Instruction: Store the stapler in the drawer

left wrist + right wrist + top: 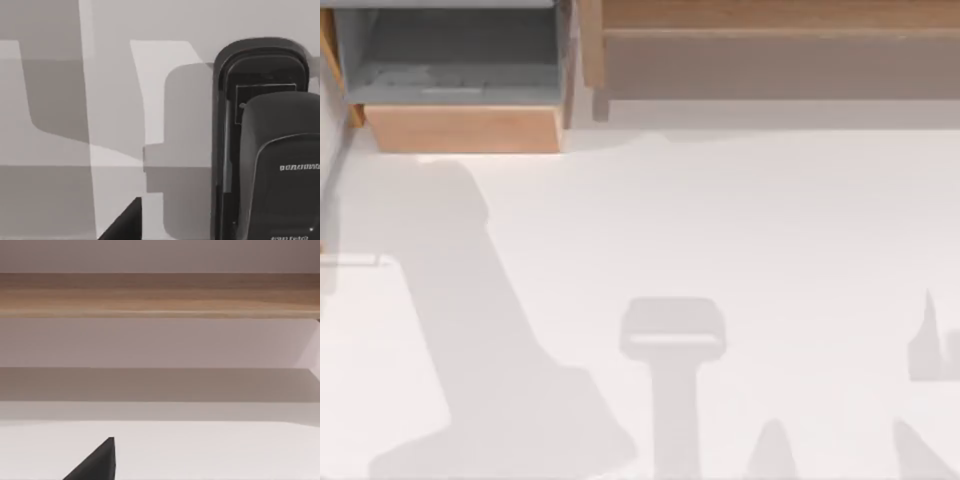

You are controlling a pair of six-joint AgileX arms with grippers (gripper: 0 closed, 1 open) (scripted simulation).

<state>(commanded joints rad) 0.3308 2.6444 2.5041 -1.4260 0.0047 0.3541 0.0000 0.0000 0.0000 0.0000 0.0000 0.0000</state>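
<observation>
Left gripper (120,227) is seen at the near edge of the left wrist view as a dark wedge, and whether it is released or clenched cannot be told. Just beyond it, close to that camera, the stapler (270,150) is seen as a black oblong body with a rounded end and small pale lettering. A shadow is cast beside it on a pale grey surface. A strip of that surface is seen between the wedge and the stapler, so no contact can be confirmed; whether the stapler is carried or merely lies below cannot be told.

The right gripper (97,462) is seen low over the table (720,220), parked and facing the wood-edged unit (770,60); its state cannot be told either.

Farther off, at the far left of the table, the drawer (465,128) is pulled open, its grey inside exposed behind the light-wood front.

The task is judged partly done: the drawer is ready, but the stapler is not yet confirmed inside. Placing it and releasing it are judged to remain.
</observation>
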